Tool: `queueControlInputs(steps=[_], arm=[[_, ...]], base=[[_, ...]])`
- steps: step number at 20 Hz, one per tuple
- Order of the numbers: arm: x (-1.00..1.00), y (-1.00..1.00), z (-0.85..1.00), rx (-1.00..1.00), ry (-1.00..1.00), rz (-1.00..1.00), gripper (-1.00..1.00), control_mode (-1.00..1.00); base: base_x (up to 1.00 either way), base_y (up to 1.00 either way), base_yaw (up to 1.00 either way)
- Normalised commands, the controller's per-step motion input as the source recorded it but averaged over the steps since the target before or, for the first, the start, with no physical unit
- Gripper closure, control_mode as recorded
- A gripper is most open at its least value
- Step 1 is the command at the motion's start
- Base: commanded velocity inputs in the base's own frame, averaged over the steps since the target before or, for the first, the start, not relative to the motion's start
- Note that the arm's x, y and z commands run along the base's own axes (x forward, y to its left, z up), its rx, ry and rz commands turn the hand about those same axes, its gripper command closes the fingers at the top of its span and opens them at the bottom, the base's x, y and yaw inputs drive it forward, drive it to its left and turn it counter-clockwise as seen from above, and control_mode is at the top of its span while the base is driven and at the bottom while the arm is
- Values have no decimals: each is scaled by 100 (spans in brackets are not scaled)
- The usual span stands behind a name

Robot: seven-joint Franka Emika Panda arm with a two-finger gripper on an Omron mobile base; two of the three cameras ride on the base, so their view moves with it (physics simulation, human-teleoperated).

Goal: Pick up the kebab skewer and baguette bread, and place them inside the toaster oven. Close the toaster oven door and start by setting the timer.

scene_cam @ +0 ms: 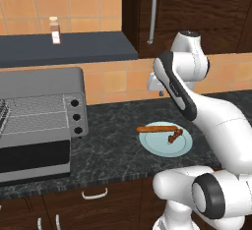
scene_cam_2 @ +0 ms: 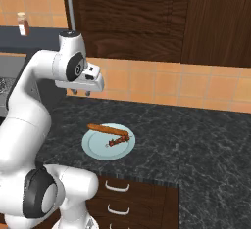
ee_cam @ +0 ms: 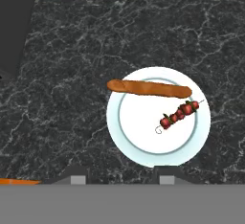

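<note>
No step is completed: the kebab skewer (ee_cam: 179,114) and baguette bread (ee_cam: 149,88) lie on the plate (ee_cam: 143,141) near the tabletop (ee_cam: 72,50) front edge. The pincer (scene_cam_2: 81,92) is positioned above, empty, widely parted. The toaster oven (scene_cam: 42,111) is open.

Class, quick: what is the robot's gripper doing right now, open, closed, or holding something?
Two-finger gripper: open and empty, above the pale round plate that carries the orange-brown baguette and the reddish-brown kebab skewer.
</note>
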Motion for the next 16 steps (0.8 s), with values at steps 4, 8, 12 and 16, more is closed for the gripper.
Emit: queueControlInputs(steps=[4,8,12,16], arm=[[-7,0,0,0,0,0,-100,-100],[-23,0,0,0,0,0,-100,-100],[-47,0,0,0,0,0,-100,-100],[-58,0,0,0,0,0,-100,-100]], base=[[0,0,0],[0,0,0],[0,0,0],[0,0,0]])
